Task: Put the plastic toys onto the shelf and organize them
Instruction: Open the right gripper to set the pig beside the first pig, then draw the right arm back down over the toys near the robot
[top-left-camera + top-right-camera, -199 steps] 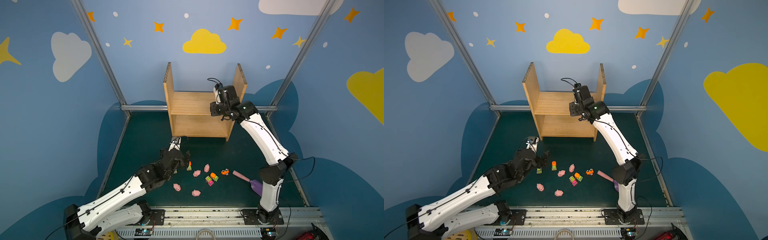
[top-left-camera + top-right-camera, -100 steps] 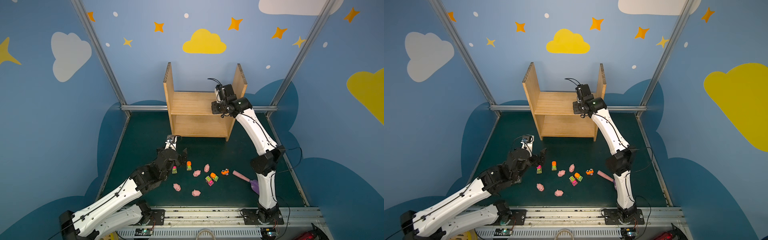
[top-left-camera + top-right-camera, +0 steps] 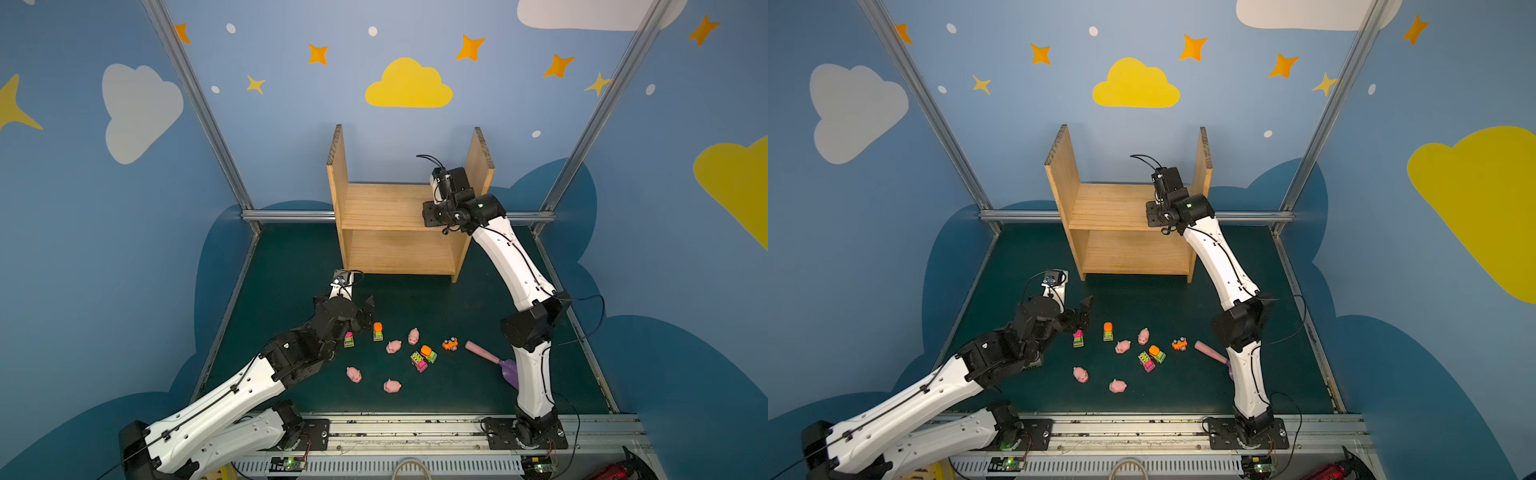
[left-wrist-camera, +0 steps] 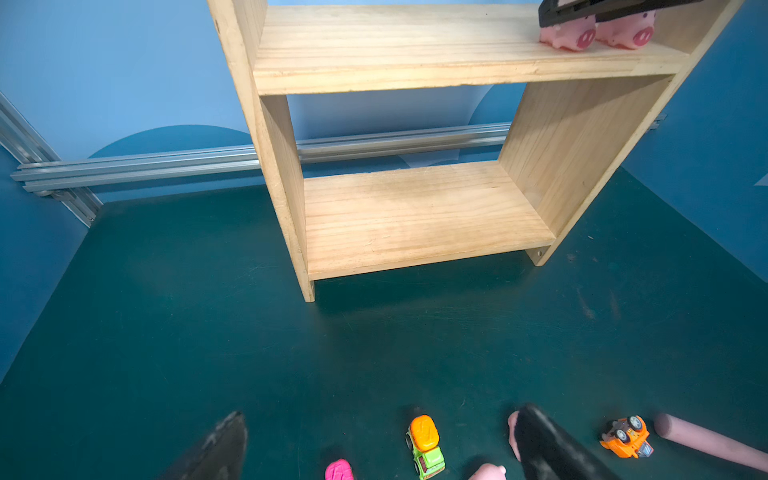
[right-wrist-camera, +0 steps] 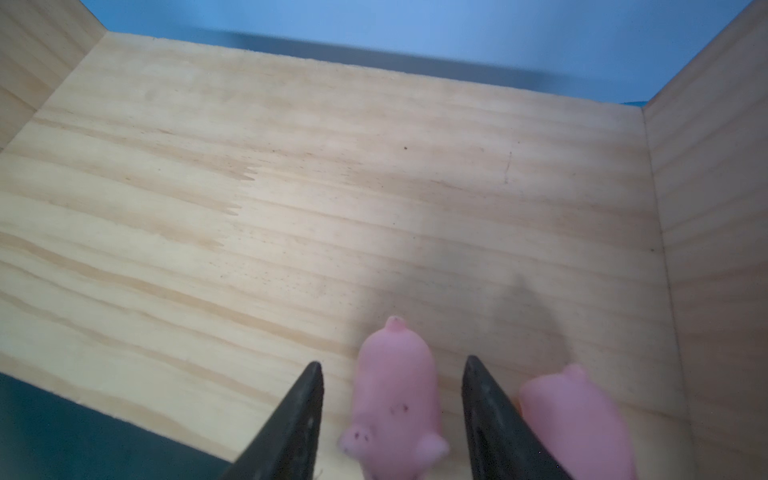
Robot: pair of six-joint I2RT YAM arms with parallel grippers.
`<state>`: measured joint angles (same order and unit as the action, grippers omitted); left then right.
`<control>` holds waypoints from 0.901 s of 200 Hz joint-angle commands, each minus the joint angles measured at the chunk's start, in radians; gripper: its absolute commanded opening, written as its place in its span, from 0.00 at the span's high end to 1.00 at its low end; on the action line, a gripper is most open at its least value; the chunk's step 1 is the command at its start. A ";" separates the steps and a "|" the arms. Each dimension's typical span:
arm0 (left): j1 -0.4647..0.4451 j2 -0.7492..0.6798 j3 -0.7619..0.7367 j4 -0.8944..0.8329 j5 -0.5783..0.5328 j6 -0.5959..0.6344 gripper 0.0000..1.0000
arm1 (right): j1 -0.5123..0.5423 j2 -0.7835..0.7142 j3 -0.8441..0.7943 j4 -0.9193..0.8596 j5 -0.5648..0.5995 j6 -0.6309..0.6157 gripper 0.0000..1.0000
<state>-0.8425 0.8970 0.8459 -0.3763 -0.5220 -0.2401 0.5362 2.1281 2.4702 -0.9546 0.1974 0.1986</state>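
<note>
Right wrist: right gripper (image 5: 392, 362) jaws parted, clear of pig (image 5: 395, 407) on shelf (image 5: 291, 208) upper board, beside second pig (image 5: 577, 419), probably grouping pigs. Left gripper (image 4: 382, 412) wide, over green truck (image 4: 424, 449).

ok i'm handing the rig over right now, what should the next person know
Left gripper: open, empty, high over the dark green mat.
Right gripper: open, jaws either side of, not touching, a small pink plastic pig on the upper board of the light pine shelf.
Done: two pigs up there, the second beside the right panel.
To do: four pigs and five bright toy vehicles on the mat.
</note>
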 commanded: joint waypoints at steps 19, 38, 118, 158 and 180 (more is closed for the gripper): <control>0.009 -0.027 -0.004 0.004 -0.024 -0.006 0.00 | -0.004 -0.042 0.027 0.022 -0.006 -0.018 0.38; 0.010 -0.035 -0.005 0.006 -0.021 -0.014 0.00 | -0.004 -0.070 0.027 0.031 -0.009 -0.019 0.33; 0.014 -0.057 -0.037 0.015 0.013 -0.093 0.00 | 0.013 -0.327 -0.233 0.119 -0.019 0.003 0.30; 0.015 -0.102 -0.078 -0.003 0.027 -0.157 0.00 | 0.052 -0.526 -0.478 0.162 0.012 0.008 0.30; 0.013 -0.117 -0.088 -0.040 0.039 -0.187 0.00 | 0.063 -0.645 -0.612 0.171 0.030 0.024 0.30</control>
<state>-0.8314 0.8009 0.7692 -0.3729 -0.4992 -0.3725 0.5850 1.5871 1.9667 -0.8101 0.2001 0.2028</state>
